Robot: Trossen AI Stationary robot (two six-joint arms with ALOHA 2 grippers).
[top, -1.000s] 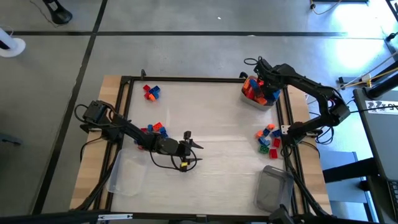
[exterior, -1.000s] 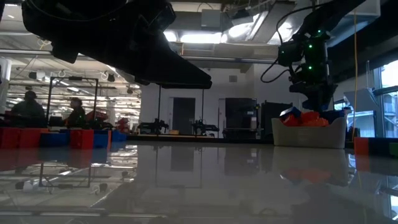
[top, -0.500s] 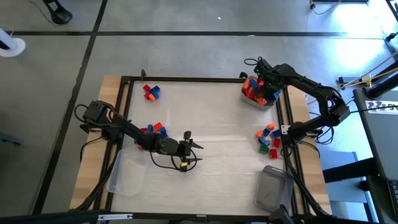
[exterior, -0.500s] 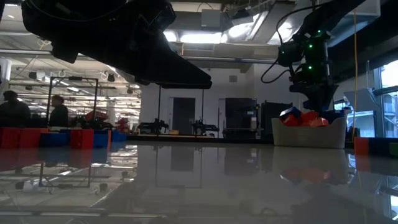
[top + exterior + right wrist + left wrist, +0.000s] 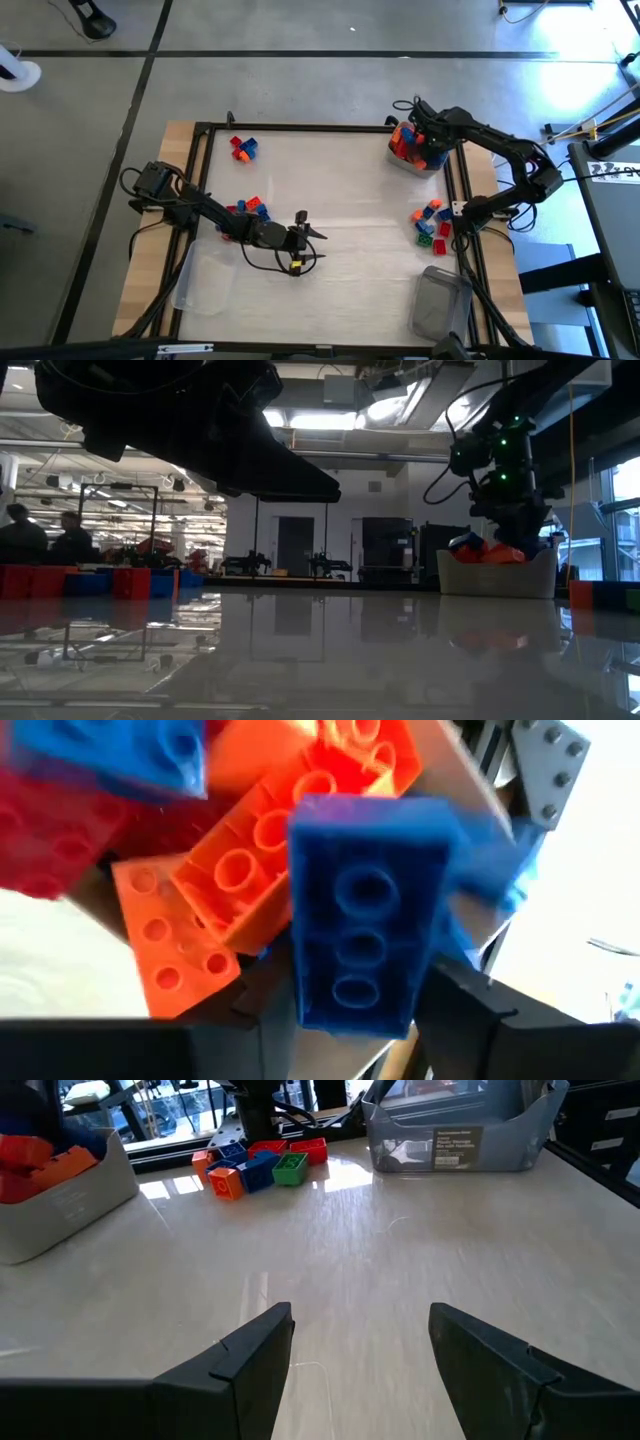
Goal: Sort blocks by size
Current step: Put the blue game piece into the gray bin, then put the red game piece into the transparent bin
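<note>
A studded blue brick (image 5: 365,915) sits between the right hand's (image 5: 345,1010) parted fingers above a tub (image 5: 408,160) at two o'clock; the left hand's (image 5: 360,1345) fingers are spread over the glossy surface (image 5: 400,1260).

overhead: bright, even | low: backlit silhouettes, glossy glare | right wrist: blurred

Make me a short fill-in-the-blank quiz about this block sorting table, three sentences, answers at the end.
1. The right gripper hangs over a tub of blocks at the table's far ____ corner.
2. The block between the right gripper's jaws is ____ in colour.
3. The left gripper waits over bare table with its jaws ____.

Missing words: right; blue; open
</note>
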